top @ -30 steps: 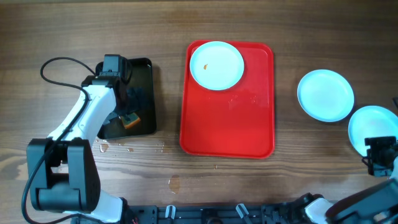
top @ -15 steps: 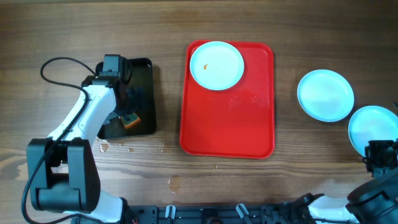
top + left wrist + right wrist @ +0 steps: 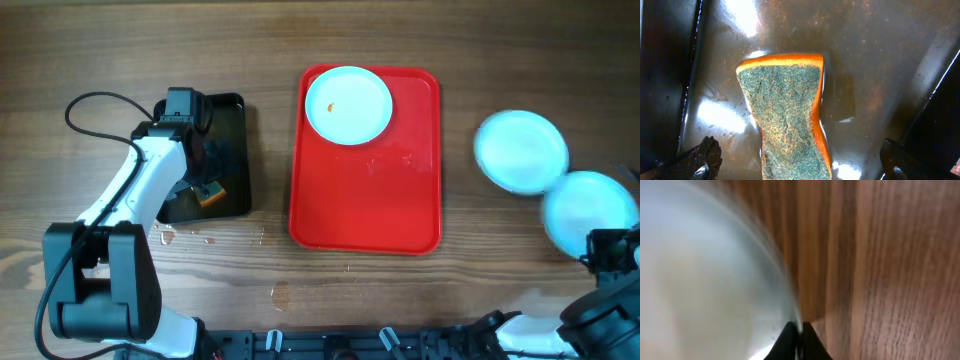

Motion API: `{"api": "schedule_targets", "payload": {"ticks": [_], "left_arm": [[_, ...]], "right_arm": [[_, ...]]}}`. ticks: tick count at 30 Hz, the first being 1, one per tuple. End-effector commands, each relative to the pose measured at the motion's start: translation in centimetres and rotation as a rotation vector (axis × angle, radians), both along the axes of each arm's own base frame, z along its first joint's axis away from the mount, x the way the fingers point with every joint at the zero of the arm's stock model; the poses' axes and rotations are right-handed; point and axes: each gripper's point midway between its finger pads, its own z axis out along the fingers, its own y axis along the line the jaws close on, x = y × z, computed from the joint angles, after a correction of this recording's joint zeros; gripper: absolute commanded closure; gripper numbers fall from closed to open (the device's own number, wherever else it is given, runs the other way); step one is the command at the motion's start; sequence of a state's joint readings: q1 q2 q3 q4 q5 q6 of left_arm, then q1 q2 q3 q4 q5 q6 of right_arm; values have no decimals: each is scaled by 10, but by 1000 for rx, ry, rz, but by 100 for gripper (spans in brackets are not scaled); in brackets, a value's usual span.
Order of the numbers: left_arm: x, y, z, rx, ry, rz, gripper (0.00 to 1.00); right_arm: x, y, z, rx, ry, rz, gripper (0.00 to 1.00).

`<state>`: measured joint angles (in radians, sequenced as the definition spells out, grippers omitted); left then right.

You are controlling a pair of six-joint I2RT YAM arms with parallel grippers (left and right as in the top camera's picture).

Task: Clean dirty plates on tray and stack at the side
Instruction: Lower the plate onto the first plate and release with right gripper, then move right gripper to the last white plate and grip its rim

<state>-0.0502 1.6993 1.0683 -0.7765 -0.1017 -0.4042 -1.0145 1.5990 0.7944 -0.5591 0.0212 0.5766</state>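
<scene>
We're looking down on the tray [image 3: 365,200], lying mid-table, and the smeared plate [image 3: 348,105] is sitting in its far-left corner, showing a small orange mark. Off to the right, the side plate [image 3: 518,148] is resting flat on the wooden table [image 3: 470,290]. The right gripper [image 3: 799,336] is pinching the held plate [image 3: 590,212] at its near edge, jaws squeezed together on the rim. That plate is showing blurred, its rim meeting the side plate's, and we can't tell whether they're touching. On the left, the left gripper [image 3: 797,157] is hovering with fingers [image 3: 705,155] spread wide either side of the sponge [image 3: 787,120], which is lying in the wet black tray [image 3: 880,60].
</scene>
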Motion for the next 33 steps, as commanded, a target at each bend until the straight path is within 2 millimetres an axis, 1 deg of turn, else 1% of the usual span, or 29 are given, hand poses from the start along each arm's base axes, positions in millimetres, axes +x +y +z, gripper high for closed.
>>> {"api": "schedule_targets", "payload": {"ticks": [1,2,5,7,8,9,11,12,13,16,17,18,19,20,21,22,23,24,25,27,28,29,30,31,32,33], "left_arm": [[0,-1,3,-11,-10,-7,0],[0,-1,3,-11,-10,-7,0],[0,-1,3,-11,-10,-7,0],[0,-1,2,-11,-9,-7,0],[0,-1,3,-11,-10,-7,0],[0,-1,2,-11,-9,-7,0],[0,-1,3,-11,-10,-7,0],[0,-1,3,-11,-10,-7,0],[0,-1,2,-11,-9,-7,0],[0,-1,3,-11,-10,-7,0],[0,-1,3,-11,-10,-7,0],[0,-1,3,-11,-9,-7,0],[0,-1,3,-11,-10,-7,0],[0,-1,2,-11,-9,-7,0],[0,-1,2,-11,-9,-7,0],[0,-1,3,-11,-10,-7,0],[0,-1,3,-11,-10,-7,0],[0,-1,3,-11,-10,-7,0],[0,-1,3,-11,-10,-7,0],[0,-1,3,-11,-10,-7,0],[0,-1,3,-11,-10,-7,0],[0,-1,3,-11,-10,-7,0],[0,-1,3,-11,-10,-7,0],[0,-1,3,-11,-10,-7,0],[0,-1,3,-11,-10,-7,0],[0,-1,3,-11,-10,-7,0]], "right_arm": [[12,7,6,28,-62,69,96],[18,6,13,19,-95,79,96],[36,0,49,-46,-204,109,96],[39,-2,70,-106,-239,117,96],[41,-2,76,-121,-256,115,96],[49,2,86,-130,-303,139,96],[74,15,104,-125,-430,230,95],[89,27,115,-119,-495,299,96],[99,37,119,-114,-516,343,96],[117,59,118,-111,-505,444,96],[125,65,117,-141,-472,479,96],[133,67,118,-185,-448,492,96],[145,69,122,-248,-434,526,96],[153,69,125,-291,-428,537,96],[165,70,128,-345,-419,530,96],[175,73,126,-357,-425,541,96],[184,80,120,-350,-430,568,96],[191,88,107,-329,-411,592,96],[193,90,98,-320,-389,599,96],[197,92,72,-286,-342,606,96],[195,92,61,-267,-315,606,96],[192,90,53,-259,-286,602,91],[191,89,48,-257,-271,602,84],[190,90,48,-257,-268,610,82],[191,93,50,-247,-279,620,75],[196,103,54,-226,-316,689,69]]}}
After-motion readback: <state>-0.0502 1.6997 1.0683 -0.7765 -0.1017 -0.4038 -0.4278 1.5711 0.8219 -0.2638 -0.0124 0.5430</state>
